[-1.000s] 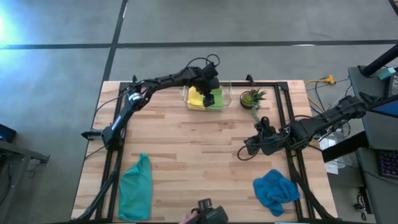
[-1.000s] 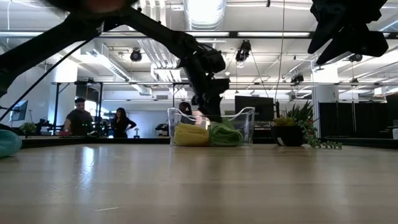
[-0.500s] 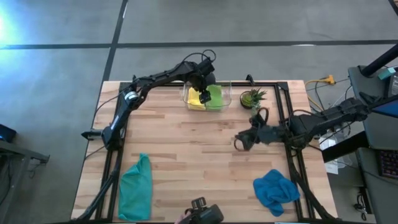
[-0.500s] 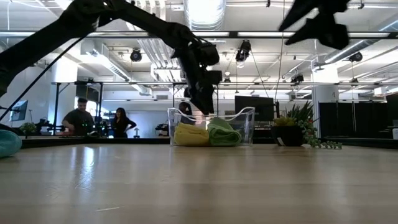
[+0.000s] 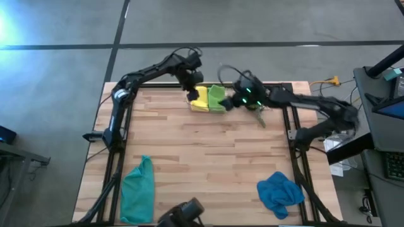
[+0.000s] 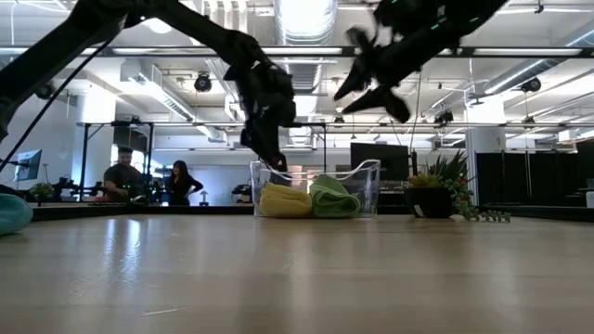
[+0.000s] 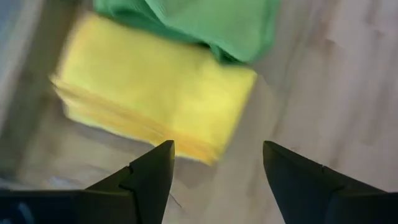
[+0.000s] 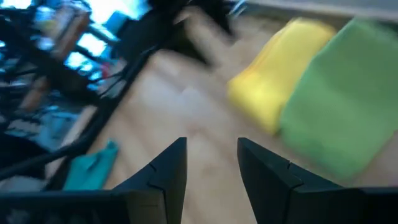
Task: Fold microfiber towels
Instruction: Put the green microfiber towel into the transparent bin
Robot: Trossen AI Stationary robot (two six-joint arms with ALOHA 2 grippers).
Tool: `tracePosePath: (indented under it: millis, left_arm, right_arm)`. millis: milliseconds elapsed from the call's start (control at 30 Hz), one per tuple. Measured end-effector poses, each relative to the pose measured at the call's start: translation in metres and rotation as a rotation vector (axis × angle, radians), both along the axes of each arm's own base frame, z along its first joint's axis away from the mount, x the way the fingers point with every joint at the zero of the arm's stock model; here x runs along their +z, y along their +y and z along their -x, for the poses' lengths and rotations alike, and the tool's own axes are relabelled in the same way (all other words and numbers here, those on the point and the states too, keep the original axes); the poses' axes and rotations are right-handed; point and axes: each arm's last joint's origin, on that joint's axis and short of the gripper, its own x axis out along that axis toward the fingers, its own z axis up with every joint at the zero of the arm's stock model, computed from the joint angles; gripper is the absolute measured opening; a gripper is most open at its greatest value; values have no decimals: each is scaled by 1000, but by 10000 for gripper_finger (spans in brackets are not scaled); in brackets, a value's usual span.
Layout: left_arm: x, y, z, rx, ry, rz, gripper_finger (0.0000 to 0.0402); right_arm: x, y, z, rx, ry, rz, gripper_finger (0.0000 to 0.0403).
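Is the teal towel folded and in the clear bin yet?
No. In the high view the teal towel lies crumpled on the near left part of the table, far from the clear bin, which holds only the yellow towel and green towel.

A clear bin (image 6: 367, 176) stands at the wooden bench's (image 5: 208, 157) far edge, a small potted plant (image 6: 436, 190) beside it. Two people (image 6: 119, 174) stand beyond, in the room.

Bright ceiling lights overhead; both wrist views heavily motion-blurred.
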Motion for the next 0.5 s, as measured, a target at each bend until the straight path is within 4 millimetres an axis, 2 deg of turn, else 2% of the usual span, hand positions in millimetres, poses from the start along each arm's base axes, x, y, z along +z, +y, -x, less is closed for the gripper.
tracePosePath:
  millis: [100, 267, 400, 500]
  left_arm:
    - [-8, 0, 15, 5, -6, 65, 228]
    - [-12, -8, 27, -17, -46, 26, 228]
    - [-14, -15, 35, -18, -79, -3, 228]
    - [-11, -20, 42, -16, -92, -16, 228]
  right_arm:
    - [-4, -37, -28, -30, 89, 18, 137]
    - [-16, -96, -69, -108, 317, 24, 136]
    - [-28, -126, -91, -121, 463, -22, 136]
    - [-31, -136, -103, -126, 558, -17, 136]
